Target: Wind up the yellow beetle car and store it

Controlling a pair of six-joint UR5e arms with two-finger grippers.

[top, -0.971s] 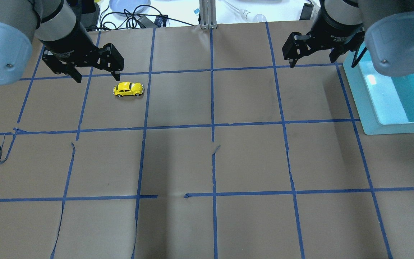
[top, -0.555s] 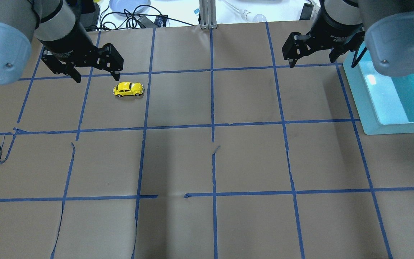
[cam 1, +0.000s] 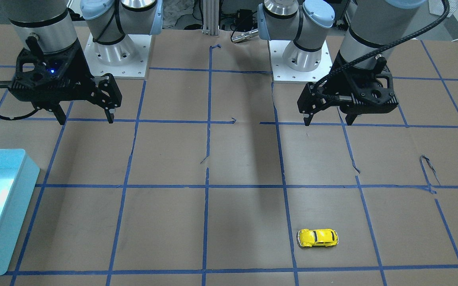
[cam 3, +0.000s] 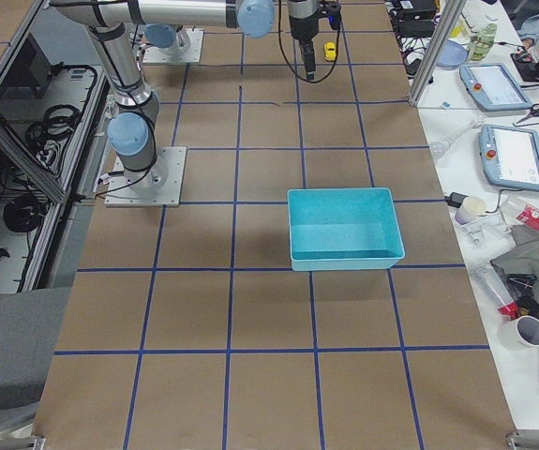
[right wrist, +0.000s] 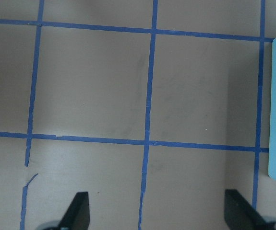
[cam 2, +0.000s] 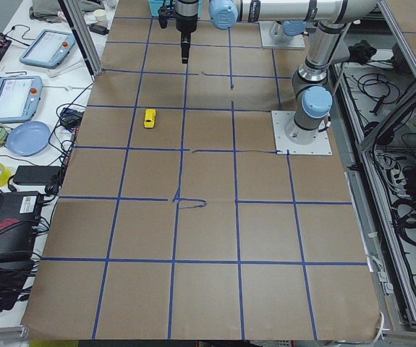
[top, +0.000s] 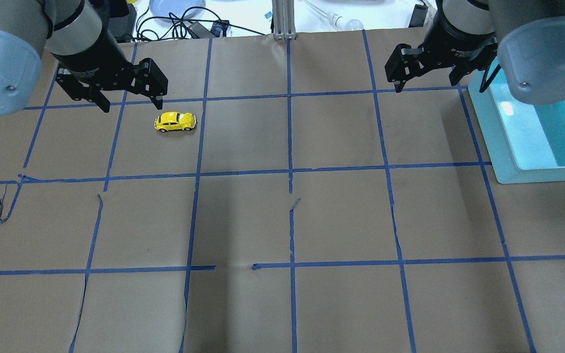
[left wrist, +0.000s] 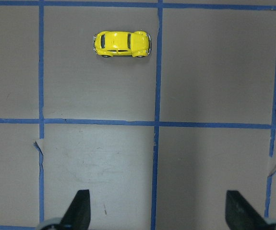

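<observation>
The left gripper [top: 132, 106] has not shifted since the earlier frame: it sits just as far from the toy. The yellow beetle car [top: 175, 121] has not moved, and neither has the right gripper [top: 427, 87]. Judging from this, the task is at its very start, with the approach not yet committed and no winding or storing done.

Both grippers hang above the surface [top: 243, 220] with their black fingers spread apart and nothing between them.

The car rests on its wheels ahead of the left gripper and below it, a little off its centre line, not between the fingers. It is well apart from the right gripper.

The car is small, glossy and rounded, with a domed roof, dark windows and dark wheels. Its smooth curved shell probably offers little flat area to pinch.

The surface is matte brown paper crossed by a grid of blue tape, torn in a few spots. A light blue bin [top: 537, 175], rectangular with smooth plastic-looking walls, stands just beside the right gripper on its outer side.
</observation>
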